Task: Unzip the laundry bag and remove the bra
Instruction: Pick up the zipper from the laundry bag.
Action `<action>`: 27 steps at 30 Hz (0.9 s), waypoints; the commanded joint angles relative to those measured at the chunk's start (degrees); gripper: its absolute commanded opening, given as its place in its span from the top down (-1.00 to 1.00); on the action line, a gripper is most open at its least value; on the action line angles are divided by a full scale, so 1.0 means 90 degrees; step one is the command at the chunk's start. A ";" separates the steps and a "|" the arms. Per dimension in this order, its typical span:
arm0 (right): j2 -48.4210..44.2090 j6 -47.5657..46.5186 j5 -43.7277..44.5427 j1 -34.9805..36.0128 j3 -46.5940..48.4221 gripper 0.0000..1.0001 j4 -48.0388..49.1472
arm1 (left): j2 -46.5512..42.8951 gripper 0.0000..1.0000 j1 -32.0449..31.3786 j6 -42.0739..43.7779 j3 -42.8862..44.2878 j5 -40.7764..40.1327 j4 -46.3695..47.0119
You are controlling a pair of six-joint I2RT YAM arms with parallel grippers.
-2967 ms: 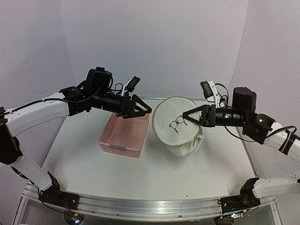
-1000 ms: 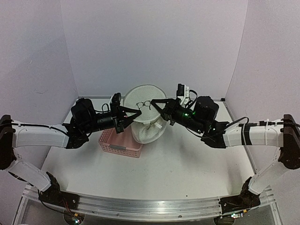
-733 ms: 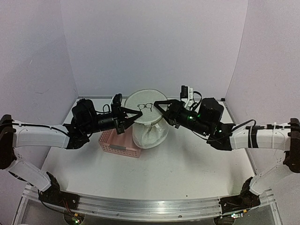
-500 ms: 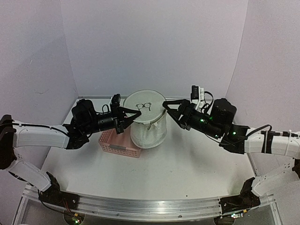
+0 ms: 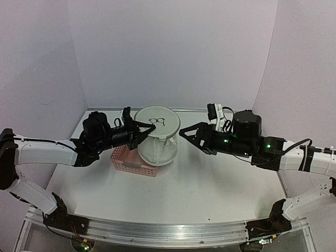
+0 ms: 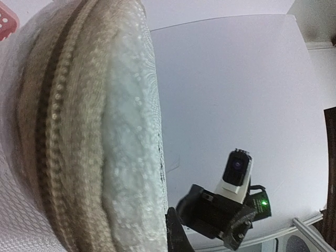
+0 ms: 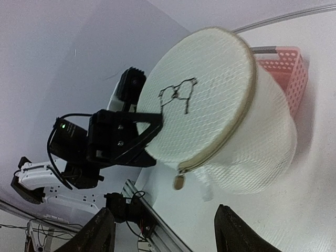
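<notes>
Right wrist: drum-shaped white mesh laundry bag (image 7: 210, 94)

Bright even soft light, faint shadows, left wrist close-up blurred, edges distorted

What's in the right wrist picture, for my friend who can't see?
A white mesh laundry bag with a bra drawing on its round face, zipper pull dangling. The left gripper pinches its rim; a pink basket sits behind it. The right gripper is open in front.
</notes>
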 commanded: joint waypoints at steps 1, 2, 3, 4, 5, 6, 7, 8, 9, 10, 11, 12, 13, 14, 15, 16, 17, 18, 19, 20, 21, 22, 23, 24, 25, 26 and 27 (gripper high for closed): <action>0.0391 -0.0077 -0.0333 0.0310 0.0784 -0.31 -0.0205 | -0.0271 1.00 0.0028 0.0455 0.0559 -0.0489 -0.0464; 0.0531 -0.0043 -0.0328 0.0354 0.0886 -0.29 -0.0233 | -0.0305 1.00 0.0028 0.0536 0.0602 -0.0568 -0.0614; 0.0635 0.0002 -0.0315 0.0395 0.0990 -0.28 -0.0263 | -0.0339 1.00 0.0028 0.0566 0.0632 -0.0617 -0.0729; 0.0757 0.0046 -0.0299 0.0413 0.1096 -0.26 -0.0292 | -0.0365 1.00 0.0028 0.0582 0.0649 -0.0650 -0.0803; 0.0878 0.0082 -0.0281 0.0436 0.1190 -0.25 -0.0321 | -0.0390 1.00 0.0028 0.0598 0.0669 -0.0683 -0.0862; 0.1002 0.0109 -0.0254 0.0452 0.1295 -0.22 -0.0343 | -0.0410 1.00 0.0028 0.0611 0.0681 -0.0709 -0.0920; 0.1127 0.0137 -0.0238 0.0475 0.1386 -0.21 -0.0378 | -0.0427 1.00 0.0028 0.0627 0.0698 -0.0724 -0.0963; 0.1242 0.0146 -0.0232 0.0486 0.1530 -0.19 -0.0402 | -0.0442 1.00 0.0028 0.0633 0.0711 -0.0734 -0.1008; 0.1362 0.0138 -0.0201 0.0500 0.1636 -0.17 -0.0437 | -0.0456 1.00 0.0033 0.0633 0.0720 -0.0736 -0.1032; 0.1465 0.0136 -0.0143 0.0511 0.1723 -0.15 -0.0500 | -0.0465 1.00 0.0029 0.0629 0.0735 -0.0737 -0.1057; 0.1554 0.0137 -0.0087 0.0523 0.1787 -0.12 -0.0528 | -0.0467 1.00 0.0028 0.0624 0.0740 -0.0723 -0.1071; 0.1632 0.0139 -0.0021 0.0527 0.1825 -0.09 -0.0553 | -0.0466 1.00 0.0028 0.0624 0.0747 -0.0706 -0.1086; 0.1688 0.0146 0.0032 0.0528 0.1859 -0.08 -0.0580 | -0.0463 1.00 0.0028 0.0625 0.0764 -0.0685 -0.1099; 0.1747 0.0147 0.0100 0.0530 0.1877 -0.06 -0.0600 | -0.0469 1.00 0.0028 0.0625 0.0770 -0.0672 -0.1110; 0.1800 0.0147 0.0164 0.0524 0.1891 -0.04 -0.0620 | -0.0479 1.00 0.0028 0.0624 0.0770 -0.0661 -0.1134; 0.1848 0.0147 0.0204 0.0531 0.1916 -0.03 -0.0638 | -0.0487 1.00 0.0028 0.0624 0.0766 -0.0660 -0.1145; 0.1897 0.0147 0.0235 0.0533 0.1943 -0.01 -0.0671 | -0.0509 1.00 0.0023 0.0631 0.0754 -0.0659 -0.1167; 0.1939 0.0147 0.0278 0.0532 0.1971 0.01 -0.0708 | -0.0526 1.00 0.0027 0.0633 0.0752 -0.0673 -0.1175; 0.1979 0.0138 0.0333 0.0538 0.1994 0.01 -0.0748 | -0.0545 1.00 0.0028 0.0634 0.0746 -0.0691 -0.1185; 0.1999 0.0129 0.0390 0.0540 0.2001 0.02 -0.0796 | -0.0561 1.00 0.0028 0.0638 0.0739 -0.0697 -0.1197; 0.2031 0.0112 0.0445 0.0533 0.2010 0.03 -0.0837 | -0.0570 1.00 0.0028 0.0643 0.0748 -0.0706 -0.1208; 0.2058 0.0095 0.0482 0.0537 0.2020 0.03 -0.0863 | -0.0574 1.00 0.0028 0.0643 0.0751 -0.0702 -0.1217; 0.2087 0.0098 0.0495 0.0532 0.2029 0.03 -0.0872 | -0.0572 1.00 0.0028 0.0643 0.0758 -0.0693 -0.1219; 0.2114 0.0097 0.0498 0.0540 0.2044 0.04 -0.0877 | -0.0566 1.00 0.0028 0.0643 0.0764 -0.0674 -0.1228; 0.2153 0.0098 0.0494 0.0541 0.2063 0.04 -0.0878 | -0.0546 1.00 0.0028 0.0643 0.0778 -0.0653 -0.1229; 0.2184 0.0102 0.0489 0.0533 0.2090 0.05 -0.0878 | -0.0542 1.00 0.0033 0.0635 0.0787 -0.0636 -0.1229; 0.2222 0.0098 0.0489 0.0537 0.2119 0.06 -0.0878 | -0.0537 1.00 0.0029 0.0640 0.0796 -0.0618 -0.1229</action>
